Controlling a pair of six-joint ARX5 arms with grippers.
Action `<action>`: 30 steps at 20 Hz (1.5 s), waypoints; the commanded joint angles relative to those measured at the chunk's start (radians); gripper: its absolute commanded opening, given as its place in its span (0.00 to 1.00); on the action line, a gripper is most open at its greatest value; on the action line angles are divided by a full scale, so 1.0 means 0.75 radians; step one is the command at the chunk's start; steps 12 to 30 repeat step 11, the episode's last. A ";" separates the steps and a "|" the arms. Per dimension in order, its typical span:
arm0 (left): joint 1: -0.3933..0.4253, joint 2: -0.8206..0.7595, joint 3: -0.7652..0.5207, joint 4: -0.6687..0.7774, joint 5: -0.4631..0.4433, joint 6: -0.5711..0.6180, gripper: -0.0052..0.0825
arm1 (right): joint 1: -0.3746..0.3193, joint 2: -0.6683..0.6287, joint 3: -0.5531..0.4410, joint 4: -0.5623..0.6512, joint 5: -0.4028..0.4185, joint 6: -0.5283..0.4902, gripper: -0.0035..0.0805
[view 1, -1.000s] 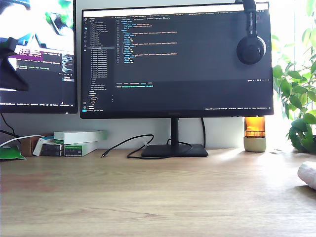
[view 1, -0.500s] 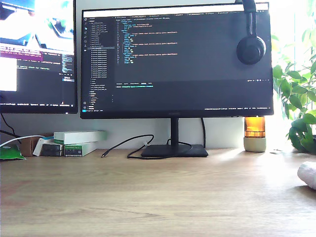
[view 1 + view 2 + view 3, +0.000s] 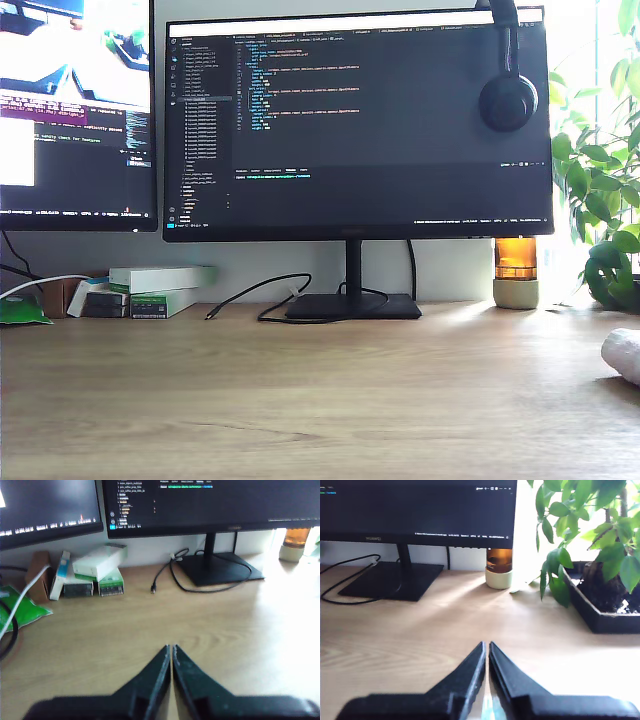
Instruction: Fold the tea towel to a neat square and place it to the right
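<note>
My first pincer (image 3: 171, 649) clenched, tips together, nothing between, above bare desk (image 3: 200, 625) in front of monitor stand (image 3: 218, 567). My second pincer (image 3: 486, 645) also clenched, empty, over desk near orange jar (image 3: 499, 568) beside monitor stand. Tea towel (image 3: 624, 353) bunched in pale lump on desk at exterior view's right edge, well apart from monitor stand, below potted plant (image 3: 600, 190). White and green boxes (image 3: 160, 288) well off stand's other side.
</note>
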 commanded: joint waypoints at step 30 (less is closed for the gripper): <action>-0.002 -0.131 -0.011 -0.392 0.005 -0.005 0.03 | 0.009 -0.045 -0.025 -0.415 -0.008 0.020 0.03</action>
